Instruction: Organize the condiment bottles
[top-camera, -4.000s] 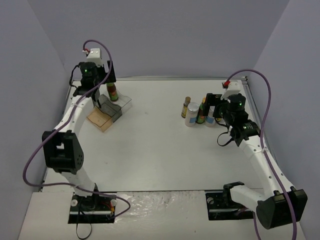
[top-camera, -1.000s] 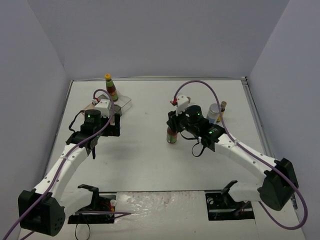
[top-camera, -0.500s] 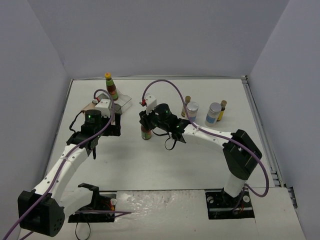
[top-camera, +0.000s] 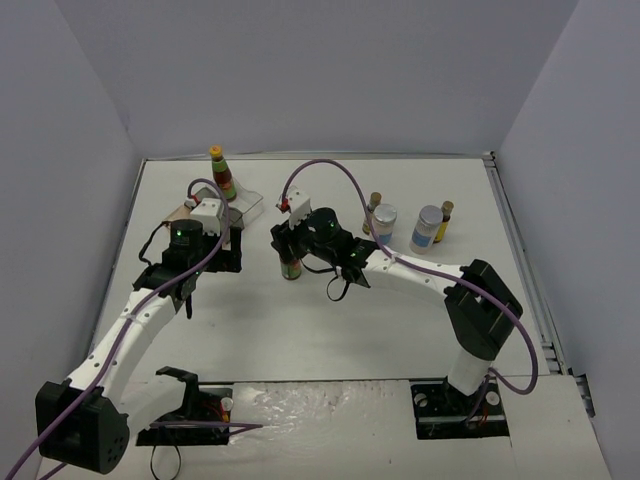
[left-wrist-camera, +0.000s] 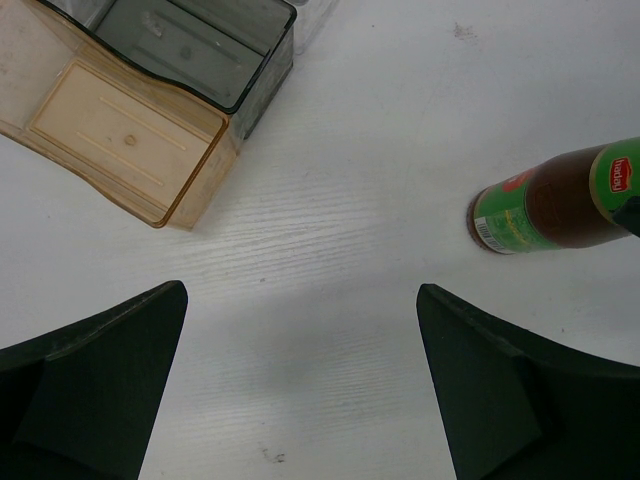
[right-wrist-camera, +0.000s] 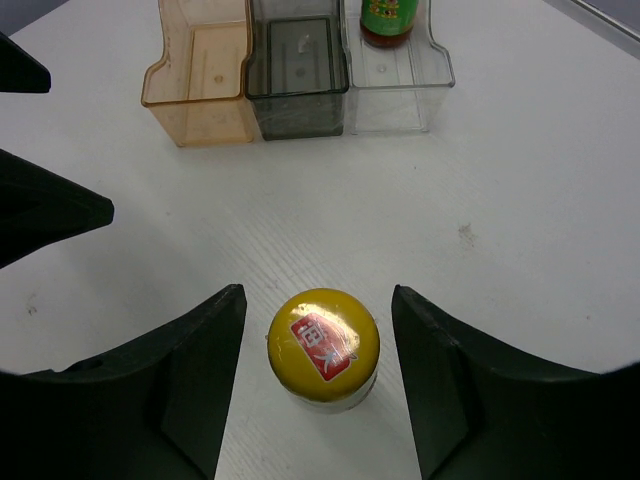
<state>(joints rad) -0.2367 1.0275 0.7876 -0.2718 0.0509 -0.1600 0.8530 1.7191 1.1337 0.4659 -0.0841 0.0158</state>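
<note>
Yellow cap with a red sticker, low in the middle of my right wrist view: that is the sauce bottle (right-wrist-camera: 322, 345), upright on the worktop (top-camera: 330, 330) between the fingers (right-wrist-camera: 180, 390) of the right hand (right-wrist-camera: 318, 292). A thin strip of worktop shows on each side of the cap, so the fingers are clear of it at that height. They are opening, so the hand does not grip the bottle but only flanks it. In the overhead view the sauce bottle stands a little left of centre, with the right arm reaching across from the lower right.

Along the top of the right wrist view lies the tray (right-wrist-camera: 297, 120), three compartments side by side: orange at left, smoky grey in the middle, clear at right. A second sauce bottle (right-wrist-camera: 388, 18) stands in the clear one, only its lower part in frame.

My left hand (left-wrist-camera: 300, 290) is spread wide and holds nothing, with bare worktop between its fingers. Its camera has the tray's orange and grey compartments at upper left and the sauce bottle at the right edge, partly covered by a dark piece of the right hand.

Right of centre in the overhead view, two jars (top-camera: 385, 222) (top-camera: 427, 228) stand near each other but apart. Two slim bottles (top-camera: 374, 208) (top-camera: 444, 217) stand just beside them, one left of the left jar, one right of the right jar. All four are well apart from the tray.
</note>
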